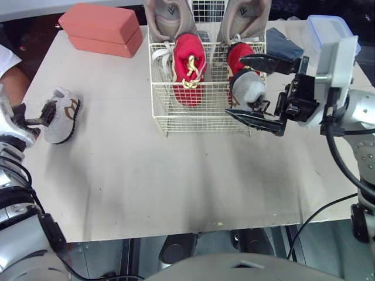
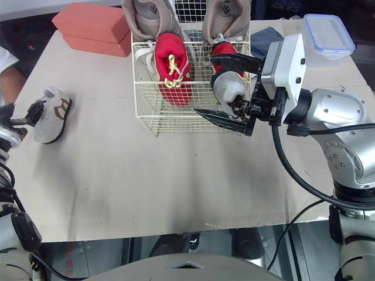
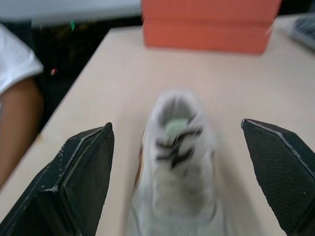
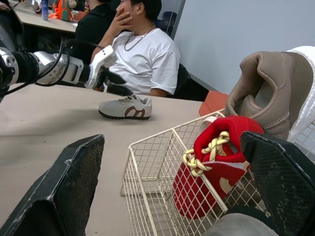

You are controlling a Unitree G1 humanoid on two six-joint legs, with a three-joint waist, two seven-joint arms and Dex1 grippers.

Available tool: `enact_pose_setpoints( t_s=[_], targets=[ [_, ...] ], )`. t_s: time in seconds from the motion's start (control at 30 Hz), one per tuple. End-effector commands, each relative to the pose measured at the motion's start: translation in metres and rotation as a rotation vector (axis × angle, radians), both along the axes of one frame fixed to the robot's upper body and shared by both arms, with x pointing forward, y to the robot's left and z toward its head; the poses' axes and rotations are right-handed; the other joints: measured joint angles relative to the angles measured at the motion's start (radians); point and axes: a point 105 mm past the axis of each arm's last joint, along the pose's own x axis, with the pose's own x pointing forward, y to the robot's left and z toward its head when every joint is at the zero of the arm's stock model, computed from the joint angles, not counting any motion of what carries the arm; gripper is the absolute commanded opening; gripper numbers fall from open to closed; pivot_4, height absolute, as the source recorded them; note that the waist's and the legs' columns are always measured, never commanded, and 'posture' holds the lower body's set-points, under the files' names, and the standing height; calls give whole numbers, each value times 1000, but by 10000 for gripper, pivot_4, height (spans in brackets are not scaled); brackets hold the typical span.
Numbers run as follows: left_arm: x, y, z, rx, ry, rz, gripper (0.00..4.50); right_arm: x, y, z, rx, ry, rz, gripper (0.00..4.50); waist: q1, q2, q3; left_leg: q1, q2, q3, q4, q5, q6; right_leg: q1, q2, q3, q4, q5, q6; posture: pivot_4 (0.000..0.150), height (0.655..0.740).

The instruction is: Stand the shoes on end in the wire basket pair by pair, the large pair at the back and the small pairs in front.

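Observation:
A white wire basket (image 1: 193,120) stands at the back middle of the table. Two large beige shoes (image 1: 170,17) stand on end at its back. In front of them stand two red shoes (image 1: 188,67), the right one (image 1: 237,55) partly hidden. A small grey shoe (image 1: 247,88) sits upright in the basket's front right corner, between the spread fingers of my open right gripper (image 1: 234,85); neither finger presses on it. Its matching grey shoe with brown trim (image 1: 61,114) lies on the table at the far left. My left gripper (image 3: 175,125) is open just left of it, fingers either side of the front part.
An orange-red shoe box (image 1: 102,29) lies at the back left. A clear container with a blue lid (image 2: 328,35) and a dark blue cloth (image 1: 284,44) sit at the back right. A person in a white shirt (image 4: 147,59) sits beyond the table's left edge.

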Motion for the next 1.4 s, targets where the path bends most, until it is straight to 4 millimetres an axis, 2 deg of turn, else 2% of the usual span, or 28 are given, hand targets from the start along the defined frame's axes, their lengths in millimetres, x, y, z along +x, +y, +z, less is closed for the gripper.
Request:
enact_pose_setpoints(
  t_s=[0.03, 0.1, 0.33, 0.37, 0.4, 0.47, 0.5, 0.57, 0.6, 0.67, 0.7, 0.8, 0.97, 1.03, 1.1, 1.17, 1.27, 1.33, 1.4],
  targets=[
    [1, -1, -15, 55, 104, -9, 45000, -6, 0, 5, 22, -32, 13, 43712, 0, 0, 0, 0, 0, 0, 0, 0, 0, 0, 0, 0, 0, 0, 0, 1500, 7400],
    [2, -1, -23, 62, 145, -12, 45000, -8, 1, 4, 21, -29, 18, 43712, 0, 0, 0, 0, 0, 0, 0, 0, 0, 0, 0, 0, 0, 0, 0, 1500, 7400],
    [8, -5, -27, 37, 203, -45, 45000, -8, 3, -2, 16, -13, 18, 43712, 0, -1, -1, 0, 0, 0, 0, 0, 0, -1, 0, 0, 1, 0, 0, 1500, 7400],
    [8, -5, -27, 45, 211, -49, 39483, -8, 3, -2, 16, -13, 17, 45000, 0, -1, -1, 0, -1, 0, 0, 0, 0, -1, 0, 0, 1, 0, 0, 1500, 7400],
    [8, -5, -26, 49, 210, -48, 36488, -7, 3, -3, 17, -14, 14, 45000, 0, -1, -1, 0, -1, 0, 0, 0, 0, -1, 0, 0, 1, 0, 0, 1500, 7400],
    [10, -6, -24, 42, 201, -53, 27097, -7, 3, -3, 16, -14, 10, 45000, 2, -1, -1, 0, -1, 0, 0, 0, 0, -1, 0, 0, 2, 0, 0, 1500, 7400],
    [10, -7, -24, 42, 201, -57, 24331, -6, 3, -3, 16, -14, 8, 45000, 3, -1, -1, 0, -1, -1, 0, 0, 0, -1, 0, 0, 2, 0, 0, 1500, 7400],
    [10, -7, -25, 50, 206, -56, 15716, -6, 3, -4, 15, -13, 6, 45000, 4, -1, -1, 0, -1, -1, 0, 0, 0, -1, -1, -1, 2, 0, 0, 1500, 7400],
    [10, -7, -25, 51, 207, -56, 10303, -6, 3, -4, 15, -13, 5, 45000, 4, -1, -1, 0, -1, -1, 0, 0, 0, -1, -1, 0, 2, 0, 0, 1500, 7400],
    [10, -8, -25, 51, 204, -58, 3193, -6, 3, -4, 15, -14, 4, 45000, 5, -1, -1, 0, -2, -1, 1, 0, 0, 0, -1, -1, 2, 0, 0, 1500, 7400],
    [10, -8, -25, 55, 201, -59, 872, -5, 2, -4, 15, -15, 4, 45000, 5, -1, -1, 0, -2, -1, 0, 0, 0, 0, -1, -1, 2, 0, 0, 1500, 7400],
    [12, -10, -22, 67, 183, -62, 842, -5, 2, -3, 14, -19, 6, 45000, 5, -1, -1, 0, -2, -1, 1, 0, 0, 0, -1, -1, 2, 0, 0, 1500, 7400],
    [16, -17, 9, 160, 68, -95, 841, -4, 1, -3, 12, -21, 10, 45000, 3, -2, -1, -1, -2, -2, 1, 0, 0, 0, -1, -1, 1, 0, 0, 1500, 7400],
    [16, -20, 41, 204, -60, -106, 841, -4, 1, -2, 13, -21, 10, 45000, 2, -2, 0, -1, -2, -2, 1, 0, 0, -1, -1, -1, 1, 0, 0, 1500, 7400],
    [14, -40, 85, 213, -264, -201, 841, -4, 0, -1, 18, -16, 15, 45000, 1, -5, 0, -1, -2, -3, 1, 0, 0, -1, -1, -1, 1, 0, 0, 1500, 7400],
    [10, -56, 107, 201, -385, -274, 841, -4, 0, -1, 20, -13, 18, 45000, 0, -5, 0, -2, -2, -3, 1, 0, 0, -1, -1, -2, 1, 0, 0, 1500, 7400],
    [-3, -86, 156, 121, -634, -398, 841, -2, -1, 0, 30, -14, 18, 45000, 0, -5, 0, -3, -2, -3, 2, 0, 0, -1, -2, -2, 0, 0, 0, 1500, 7400],
    [-12, -103, 173, 94, -712, -476, 841, -1, -1, 2, 43, -15, 18, 45000, -1, -5, 0, -3, -2, -3, 2, 0, 0, 0, -2, -2, 0, 0, 0, 1500, 7400],
    [-21, -135, 185, 82, -755, -614, 841, 1, 0, 8, 89, -11, 19, 45000, -6, -5, 0, -2, -2, -3, 2, 0, 0, 0, -2, -2, 1, 0, 0, 1500, 7400]
  ],
)
